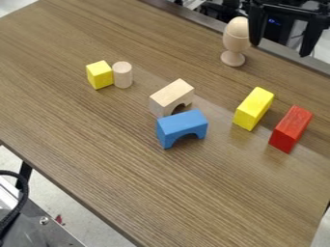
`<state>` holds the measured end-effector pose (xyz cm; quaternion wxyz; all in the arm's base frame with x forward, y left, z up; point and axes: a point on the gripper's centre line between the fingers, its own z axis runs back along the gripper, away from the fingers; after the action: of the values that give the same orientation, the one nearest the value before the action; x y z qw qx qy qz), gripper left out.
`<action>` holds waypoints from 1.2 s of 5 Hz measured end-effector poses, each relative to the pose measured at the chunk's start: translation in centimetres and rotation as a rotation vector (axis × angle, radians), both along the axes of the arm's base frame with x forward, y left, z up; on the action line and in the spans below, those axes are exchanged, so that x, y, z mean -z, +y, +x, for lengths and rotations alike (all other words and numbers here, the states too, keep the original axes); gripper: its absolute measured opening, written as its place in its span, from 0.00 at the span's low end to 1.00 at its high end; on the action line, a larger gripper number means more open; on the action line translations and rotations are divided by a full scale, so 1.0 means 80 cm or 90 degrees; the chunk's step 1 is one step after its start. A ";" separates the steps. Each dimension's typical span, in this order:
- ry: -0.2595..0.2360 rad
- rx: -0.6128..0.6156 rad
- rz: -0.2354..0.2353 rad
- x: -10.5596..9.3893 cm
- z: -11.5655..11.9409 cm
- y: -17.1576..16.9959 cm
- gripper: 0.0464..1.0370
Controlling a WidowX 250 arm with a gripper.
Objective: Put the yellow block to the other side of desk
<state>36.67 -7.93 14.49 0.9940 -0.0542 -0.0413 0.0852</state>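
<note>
A brown wood-grain desk [129, 169], marked by fine, straight streaks, is seen from above at a slant. Near its right side, a long yellow rectangular block [253, 109] with smooth, flat faces and crisp edges is laid down, its long axis slanted from lower left to upper right of the view. Just beside it on the right, a red rectangular block [291, 129] is set at nearly the same slant. At the upper left, a smaller, squarish yellow block [100, 75] is placed beside an upright, pale wooden cylinder [122, 75]; which of the two yellow blocks is meant cannot be told. Near the middle, a pale wooden arch block [171, 96] with visible grain and a smooth blue arch block [182, 124] are set close together, each cut with a rounded hollow underneath. Toward the far edge, a rounded wooden egg shape on a stemmed cup [236, 42] is stood upright. Beside it at the upper right, the black two-finger gripper [281, 50] is pointed downward, its fingers spread wide, with nothing held between them.
</note>
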 end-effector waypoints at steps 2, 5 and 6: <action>0.011 0.062 0.004 0.028 0.014 -0.004 0.96; -0.029 0.153 0.024 0.065 0.023 -0.001 0.96; -0.038 0.172 0.032 0.076 0.022 0.008 0.96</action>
<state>38.42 -7.30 8.41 0.9958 -0.0367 -0.0657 -0.0522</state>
